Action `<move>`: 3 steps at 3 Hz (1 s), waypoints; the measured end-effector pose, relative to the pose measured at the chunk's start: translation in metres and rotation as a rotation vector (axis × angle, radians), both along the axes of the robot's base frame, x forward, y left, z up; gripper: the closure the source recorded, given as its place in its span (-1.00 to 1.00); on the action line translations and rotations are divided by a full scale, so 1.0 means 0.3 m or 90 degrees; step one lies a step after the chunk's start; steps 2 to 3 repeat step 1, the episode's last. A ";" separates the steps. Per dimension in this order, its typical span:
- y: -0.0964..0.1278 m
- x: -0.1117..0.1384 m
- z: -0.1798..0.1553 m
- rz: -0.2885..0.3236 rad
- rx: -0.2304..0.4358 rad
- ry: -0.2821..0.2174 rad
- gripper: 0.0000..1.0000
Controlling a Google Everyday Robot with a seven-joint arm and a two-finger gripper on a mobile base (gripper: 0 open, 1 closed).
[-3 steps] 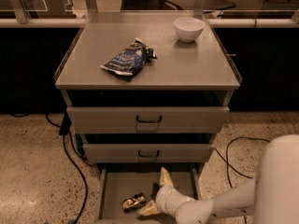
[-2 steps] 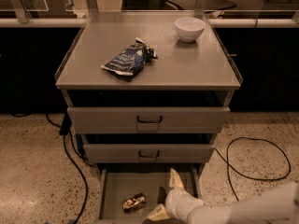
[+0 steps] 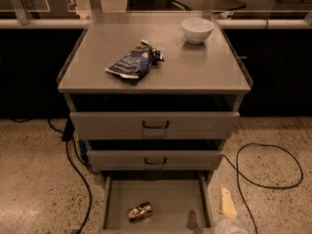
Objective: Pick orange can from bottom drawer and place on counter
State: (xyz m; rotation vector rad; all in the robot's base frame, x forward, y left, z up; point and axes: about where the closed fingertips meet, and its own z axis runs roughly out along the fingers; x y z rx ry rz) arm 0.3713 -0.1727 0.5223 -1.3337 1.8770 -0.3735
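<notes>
Your gripper (image 3: 226, 202) is sitting just outside the right wall of the open bottom drawer (image 3: 168, 196), spread wide open, and the orange can (image 3: 140, 211) lies on its side in there, off to its left, well apart.

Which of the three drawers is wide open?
Bottom drawer: floor exposed, orange can inside; the two above show only fronts. Gripper outside its right wall.
</notes>
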 end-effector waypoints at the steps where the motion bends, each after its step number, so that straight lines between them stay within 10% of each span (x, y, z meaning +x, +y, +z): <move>1: -0.067 0.046 0.291 -0.053 -0.079 -0.159 -1.00; 3: -0.067 0.046 0.291 -0.053 -0.079 -0.159 -1.00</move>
